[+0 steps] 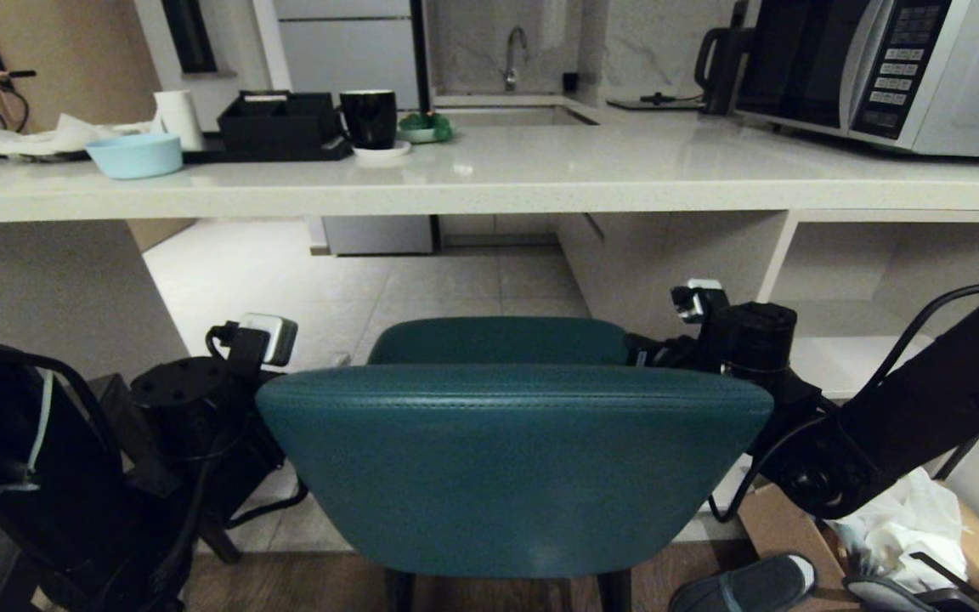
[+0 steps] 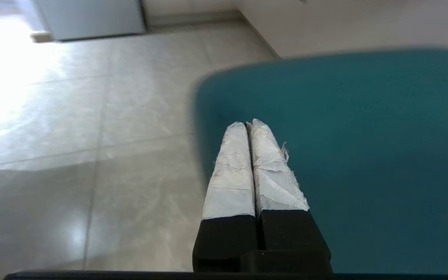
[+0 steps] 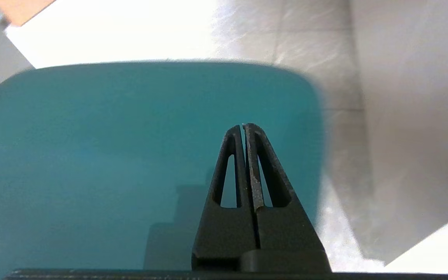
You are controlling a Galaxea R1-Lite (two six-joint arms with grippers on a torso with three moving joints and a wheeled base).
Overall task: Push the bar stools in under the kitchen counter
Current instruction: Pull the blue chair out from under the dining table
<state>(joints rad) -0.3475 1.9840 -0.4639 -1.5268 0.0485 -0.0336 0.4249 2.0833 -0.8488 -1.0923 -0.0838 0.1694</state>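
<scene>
We see only one stool: the teal stool (image 1: 513, 459), its legs cut off at the head view's lower edge, its seat mostly hidden behind the curved back. Our grippers' tips are hidden there behind the stool's back. In the wrist views, the left gripper (image 2: 248, 125) has its white-wrapped jaws pressed together over the seat's left edge; whether they touch it, we cannot tell. The right gripper (image 3: 244, 127) has its dark jaws likewise closed, empty, above the seat's right side. The stool stands at 6 o'clock, short of the speckled worktop (image 1: 540, 183) at 12 o'clock. Pale floor tiles (image 1: 353, 289) lie beneath; a microwave (image 1: 897, 72) sits at 2 o'clock.
</scene>
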